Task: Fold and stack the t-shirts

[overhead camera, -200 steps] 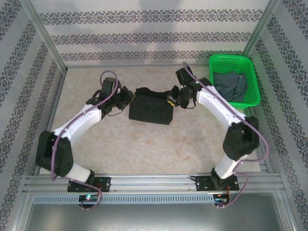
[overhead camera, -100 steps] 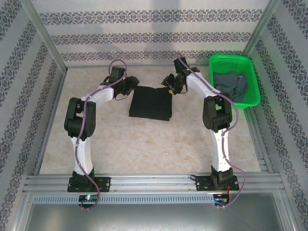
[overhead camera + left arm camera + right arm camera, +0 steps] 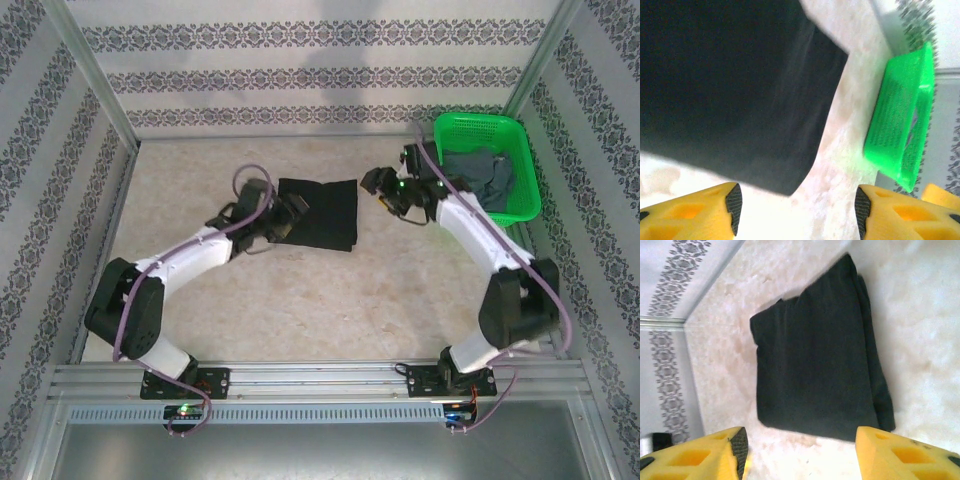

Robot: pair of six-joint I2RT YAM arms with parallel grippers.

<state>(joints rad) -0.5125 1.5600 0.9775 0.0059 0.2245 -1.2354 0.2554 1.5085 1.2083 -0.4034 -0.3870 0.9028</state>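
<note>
Plainly, the black t-shirt (image 3: 320, 212) lies just ahead of left gripper (image 3: 795, 202) and right gripper (image 3: 801, 445), both spread wide, empty.

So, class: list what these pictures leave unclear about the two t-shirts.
- Top view: grey t-shirt crumpled in the green basket; its own folds hide its shape.
- Left wrist view: black t-shirt cut off by the top and left edges.
- Top view: left gripper covers part of its left edge.

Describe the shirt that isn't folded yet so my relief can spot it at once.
Find the green mesh basket at the table's far right corner. The dark grey t-shirt lies crumpled inside it. Unlike the black t-shirt folded flat on the open table, it is paler, bunched and walled in by mesh.
</note>
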